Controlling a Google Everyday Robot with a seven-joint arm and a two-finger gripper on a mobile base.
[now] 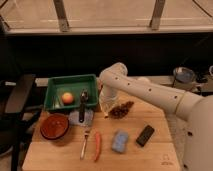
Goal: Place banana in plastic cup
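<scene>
**Banana at the gripper, cup waiting nearer the front**

At the front of the bench (60,158) lie a fork (85,144) and an orange-red carrot (97,146), side by side and well clear of the work. Just beyond them is the light-blue plastic cup (120,141), nearer the camera than the gripper and a little toward the arm's side. I cannot tell whether it stands or lies. A dark block (145,135) sits beside it, and a red bowl (54,126) sits on the other side.

Farther in, the gripper (105,106) points down close over the bench, next to a brown cluster (121,109). A pale tapered shape at its tip is probably the banana (104,113). The gripper has closed, but whether it holds it cannot be told. The low, vertical pose suits a pick from above, so the step in hand looks like taking up the banana. The carry to the cup is not yet made.

Behind the gripper, the green tray (70,79) keeps an orange fruit (67,97) out of the way, with a dark utensil (82,105) across its front edge. A metal pot (183,76) stands far back.
</scene>
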